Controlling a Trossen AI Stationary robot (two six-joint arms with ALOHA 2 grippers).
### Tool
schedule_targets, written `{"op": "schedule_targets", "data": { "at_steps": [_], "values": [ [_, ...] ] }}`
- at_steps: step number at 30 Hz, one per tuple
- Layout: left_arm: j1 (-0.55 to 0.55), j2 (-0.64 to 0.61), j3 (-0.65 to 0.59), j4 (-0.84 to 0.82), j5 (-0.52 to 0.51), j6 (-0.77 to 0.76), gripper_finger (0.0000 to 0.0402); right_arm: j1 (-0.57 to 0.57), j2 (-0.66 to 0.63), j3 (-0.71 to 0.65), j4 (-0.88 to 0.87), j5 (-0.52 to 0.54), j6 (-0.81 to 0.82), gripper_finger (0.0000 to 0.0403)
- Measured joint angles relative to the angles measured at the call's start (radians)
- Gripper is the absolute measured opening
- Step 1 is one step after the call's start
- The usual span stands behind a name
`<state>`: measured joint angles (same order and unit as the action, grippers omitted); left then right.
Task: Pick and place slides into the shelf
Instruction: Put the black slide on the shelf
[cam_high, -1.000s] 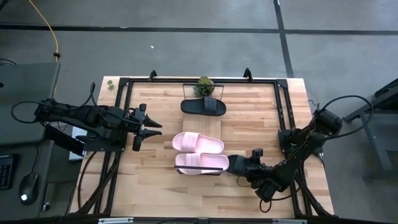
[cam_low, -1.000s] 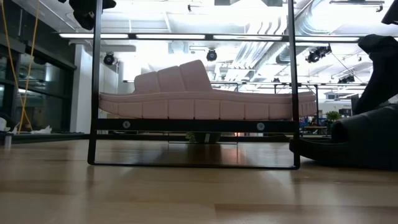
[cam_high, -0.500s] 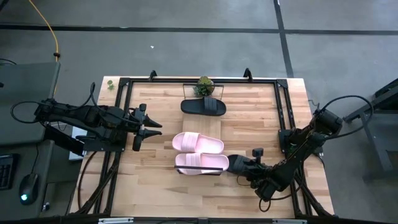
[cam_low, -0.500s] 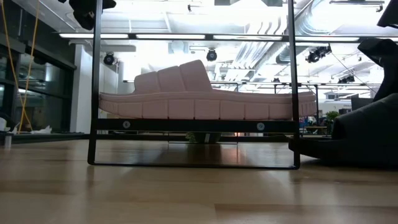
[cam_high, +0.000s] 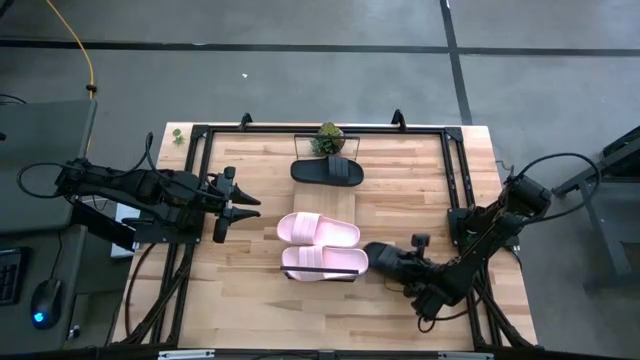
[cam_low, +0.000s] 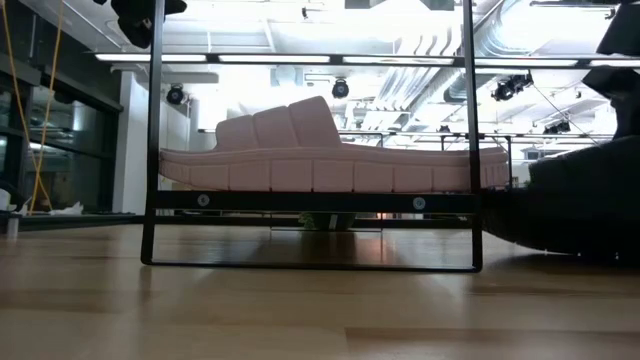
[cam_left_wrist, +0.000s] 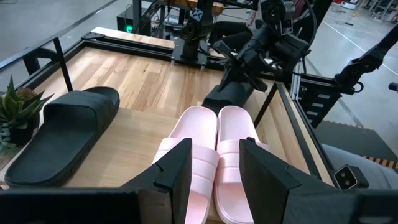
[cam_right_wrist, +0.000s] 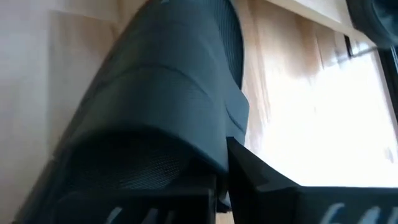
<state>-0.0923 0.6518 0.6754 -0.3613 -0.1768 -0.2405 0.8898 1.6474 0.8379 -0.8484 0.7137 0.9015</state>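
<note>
The shelf (cam_high: 325, 205) runs from the table's far side toward its near side. On it lie one black slide (cam_high: 327, 171) at the far end and two pale pink slides (cam_high: 318, 230) (cam_high: 323, 262) side by side at the near end. A second black slide (cam_high: 383, 259) sits beside the shelf's near right corner, with my right gripper (cam_high: 403, 267) shut on it. My left gripper (cam_high: 238, 201) hangs open above the table to the left of the shelf, with nothing between its fingers (cam_left_wrist: 179, 169). My right gripper pinches the black slide's wide strap at its edge (cam_right_wrist: 225, 144) between its two fingers (cam_right_wrist: 249, 169). The fingers slant down from the table's near right side. The slide sits low beside the shelf; whether its sole is clear of the table, I cannot tell.
A small green plant (cam_high: 327, 138) stands at the shelf's far end. A black frame (cam_high: 200, 200) runs around the table's edges. Bare wood lies between the shelf and my left gripper and on the far right.
My right gripper has shut on the black slide's strap and rolled at the wrist without moving away. The slide has tipped and shifted slightly toward the shelf, and in the low view its dark bulk stands higher than before.
</note>
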Motion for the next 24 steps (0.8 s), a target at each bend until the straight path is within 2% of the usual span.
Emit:
{"op": "schedule_targets", "data": {
  "at_steps": [14, 19, 24],
  "values": [
    [0.0, 0.0, 0.0, 0.0, 0.0, 0.0, 0.0117, 0.0, -0.001, 0.005, -0.103, -0.018, 0.112, 0.0001],
    [0.0, 0.0, 0.0, 0.0, 0.0, -0.003, 0.0117, 0.002, 0.003, 0.045, -0.272, -0.058, 0.174, 0.0],
    [0.0, 0.0, 0.0, 0.0, 0.0, -0.003, 0.0117, 0.001, 0.002, 0.098, -0.412, -0.017, 0.242, 0.0]
  ]
}}
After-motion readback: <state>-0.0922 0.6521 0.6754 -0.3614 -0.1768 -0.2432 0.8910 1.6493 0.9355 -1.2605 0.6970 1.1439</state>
